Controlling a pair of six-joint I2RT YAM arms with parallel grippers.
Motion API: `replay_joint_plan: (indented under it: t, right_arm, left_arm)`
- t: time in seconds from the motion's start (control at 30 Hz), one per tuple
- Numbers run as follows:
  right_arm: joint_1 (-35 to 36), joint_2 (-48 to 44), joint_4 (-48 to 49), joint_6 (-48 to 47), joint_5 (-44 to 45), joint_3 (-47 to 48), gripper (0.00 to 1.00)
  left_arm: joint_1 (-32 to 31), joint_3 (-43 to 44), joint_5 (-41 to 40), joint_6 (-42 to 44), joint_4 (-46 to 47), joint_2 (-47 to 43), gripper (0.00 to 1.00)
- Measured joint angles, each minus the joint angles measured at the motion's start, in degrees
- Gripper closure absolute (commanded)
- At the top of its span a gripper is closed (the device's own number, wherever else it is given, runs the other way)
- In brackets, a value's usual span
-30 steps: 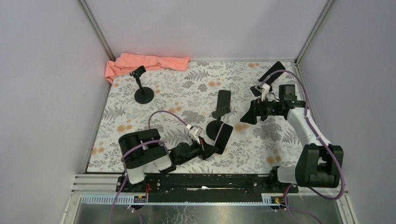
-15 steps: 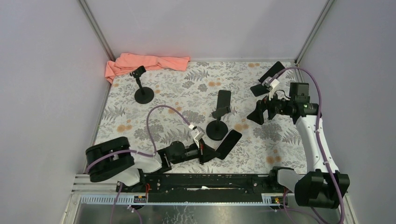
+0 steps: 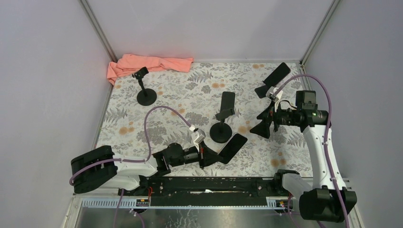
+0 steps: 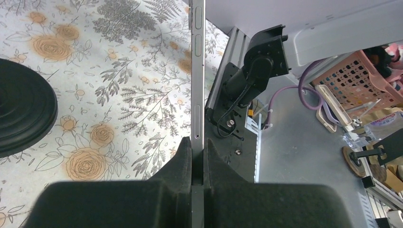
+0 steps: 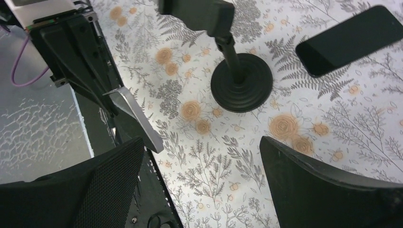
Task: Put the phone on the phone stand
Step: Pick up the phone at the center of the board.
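My left gripper [image 3: 210,156] is shut on the lower edge of a black phone [image 3: 232,147], which it holds slanted just above the mat. In the left wrist view the phone [image 4: 198,71] shows edge-on between the pads, with the gripper [image 4: 198,142] clamped on it. The black phone stand [image 3: 221,131] stands just behind and left of the held phone; its round base [image 4: 21,114] is close by. My right gripper [image 3: 263,126] hangs open to the right of the stand. In the right wrist view the right gripper [image 5: 202,154] is open above the stand [image 5: 241,81] and the held phone [image 5: 137,119].
A second phone [image 3: 228,100] lies flat on the mat behind the stand. A third phone [image 3: 277,72] sits at the back right. Another stand [image 3: 145,93] and an orange cloth [image 3: 147,63] are at the back left. The rail [image 3: 209,184] runs along the near edge.
The left arm swung its base leftward and stretched out, carrying the phone slightly right and lower. The right gripper drew back to the right and opened wider.
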Motion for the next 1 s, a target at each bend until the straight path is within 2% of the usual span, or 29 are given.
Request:
replay_joint_plan:
  t: [0.2, 0.6, 1.0]
  right_arm:
    - [0.0, -3.4, -3.6, -3.9, -4.3, -0.6, 0.00]
    - [0.0, -3.8, -11.2, -8.4, -9.1, -0.5, 0.00]
    - [0.0, -4.0, -14.1, -9.5, -15.2, 2.2, 0.00]
  left_arm:
    - [-0.1, 1.1, 0.7, 0.0, -2.1, -2.6, 1.00]
    - [-0.1, 3.4, 0.7, -0.1, -3.3, -8.0, 1.00]
    - [-0.1, 6.3, 0.8, -1.1, -1.8, -8.1, 1.00]
